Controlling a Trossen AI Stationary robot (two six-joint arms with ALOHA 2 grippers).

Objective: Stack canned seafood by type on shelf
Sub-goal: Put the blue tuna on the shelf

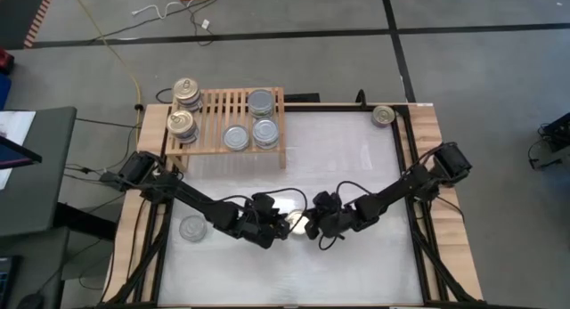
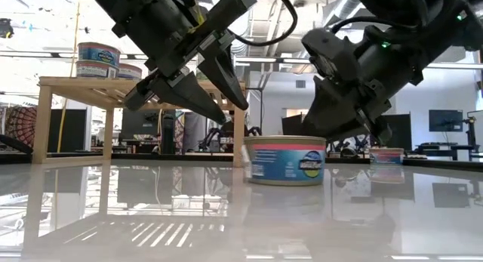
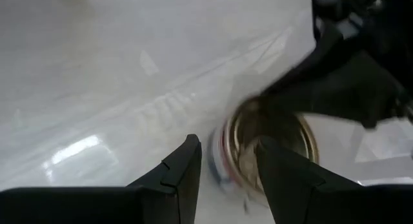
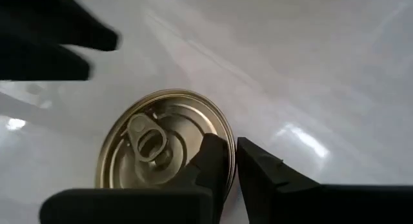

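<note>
Both grippers are meeting over one gold-topped can at the desk's middle.

The gold-topped can (image 4: 164,150) is standing upright on the white desk (image 1: 356,166), well apart from the shelf (image 1: 227,122), which is carrying stacked and single cans. The right gripper (image 4: 233,161) is hanging at the can's rim, its fingers narrowed almost together, gripping nothing visible. The left gripper (image 3: 227,169) is hovering just beside the can, fingers partly apart and empty. Another can (image 1: 192,228) is sitting near the left arm, one more (image 1: 383,116) at the far right corner.

Robotics lab: exposed ceiling ducts (image 2: 343,9), wall monitor (image 2: 445,120), taped grey floor (image 1: 267,33), loose cables (image 1: 169,11).
</note>
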